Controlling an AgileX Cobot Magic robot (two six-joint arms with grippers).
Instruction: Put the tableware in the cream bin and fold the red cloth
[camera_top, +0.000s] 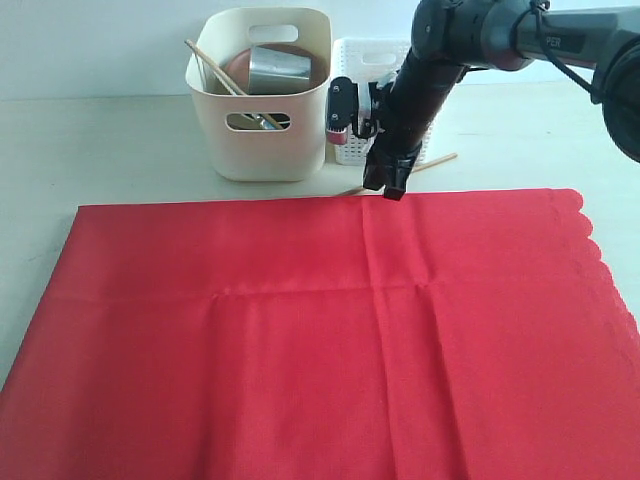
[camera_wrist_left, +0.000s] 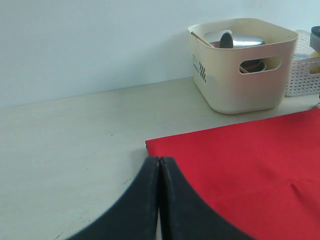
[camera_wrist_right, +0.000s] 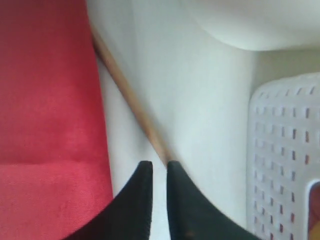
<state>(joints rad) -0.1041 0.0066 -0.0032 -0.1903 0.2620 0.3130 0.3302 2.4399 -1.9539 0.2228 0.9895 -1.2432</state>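
Observation:
The red cloth lies spread flat over the table. Behind it stands the cream bin, holding a steel cup, a brown plate, a dark spoon and one chopstick. Another chopstick lies on the table along the cloth's far edge. My right gripper is down over it with a narrow gap between the jaws; the stick runs behind one fingertip, not into the gap. My left gripper is shut and empty near the cloth's corner.
A low white lattice basket stands right of the bin, just behind my right arm. A pale wall runs along the back of the table. The cloth's scalloped edge reaches the right side.

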